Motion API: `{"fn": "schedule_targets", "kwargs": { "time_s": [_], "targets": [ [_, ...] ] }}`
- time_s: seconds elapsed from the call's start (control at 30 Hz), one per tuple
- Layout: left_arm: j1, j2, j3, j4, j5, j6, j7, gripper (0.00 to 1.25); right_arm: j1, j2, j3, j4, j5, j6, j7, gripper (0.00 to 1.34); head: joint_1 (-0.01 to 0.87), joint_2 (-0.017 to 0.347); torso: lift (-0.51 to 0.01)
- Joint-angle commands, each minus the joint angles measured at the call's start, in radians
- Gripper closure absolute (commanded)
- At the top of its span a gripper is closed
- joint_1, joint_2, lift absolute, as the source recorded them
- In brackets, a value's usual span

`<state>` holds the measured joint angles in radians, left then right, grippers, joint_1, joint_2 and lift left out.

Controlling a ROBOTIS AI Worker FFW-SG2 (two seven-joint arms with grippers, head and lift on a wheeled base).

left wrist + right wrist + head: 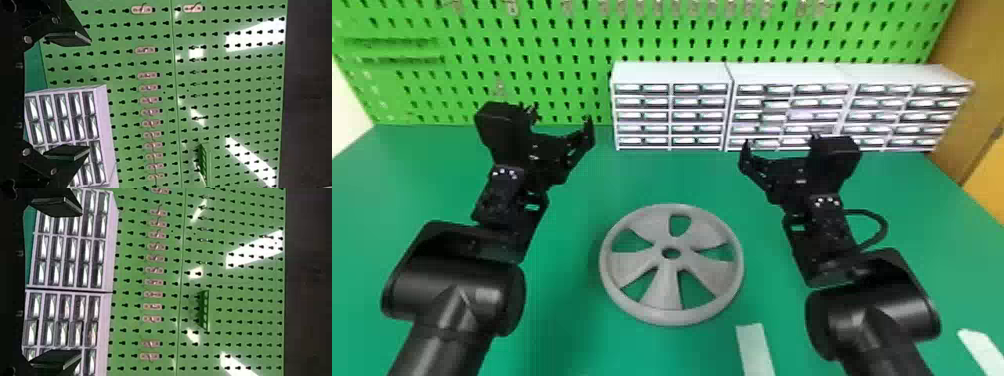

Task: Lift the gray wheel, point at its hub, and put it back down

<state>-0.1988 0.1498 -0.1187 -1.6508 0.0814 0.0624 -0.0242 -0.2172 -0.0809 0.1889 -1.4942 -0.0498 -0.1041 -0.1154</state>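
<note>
Your gray wheel (pixel 667 291) lies flat on the table (pixel 562 312), your left gripper (pixel 89 96) and right gripper (pixel 81 282) both spread wide and empty, and it looks light, stiff, maybe slick, so pinch that rim (pixel 672 316) from opposite sides!

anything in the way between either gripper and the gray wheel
Nothing visible stands between the left gripper or right gripper and the gray wheel on the green table. The white strip near the wheel lies toward the robot, outside both direct paths.
</note>
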Motion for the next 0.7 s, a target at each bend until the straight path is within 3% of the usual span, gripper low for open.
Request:
{"fn": "schedule_targets", "kwargs": {
  "time_s": [0.0, 0.13, 0.47, 0.67],
  "targets": [
    [0.004, -0.002, 0.01, 0.0, 0.001, -0.007, 0.003, 0.23, 0.001, 0.007, -0.013, 0.014, -0.012, -0.003, 0.0, 0.05, 0.692, 0.048, -0.088],
    [0.007, -0.006, 0.016, 0.006, 0.015, -0.024, 0.007, 0.12, -0.001, 0.007, -0.02, 0.023, -0.033, -0.003, 0.0, 0.05, 0.692, 0.048, -0.088],
    [0.01, -0.007, 0.027, 0.006, 0.02, -0.029, 0.009, 0.11, -0.024, 0.009, -0.022, 0.04, -0.047, -0.003, 0.0, 0.05, 0.692, 0.048, -0.088],
    [-0.004, -0.006, 0.039, 0.006, 0.029, -0.046, 0.007, 0.11, -0.051, -0.004, -0.023, 0.045, -0.062, -0.003, 0.014, 0.04, 0.692, 0.048, -0.088]
  ]
}}
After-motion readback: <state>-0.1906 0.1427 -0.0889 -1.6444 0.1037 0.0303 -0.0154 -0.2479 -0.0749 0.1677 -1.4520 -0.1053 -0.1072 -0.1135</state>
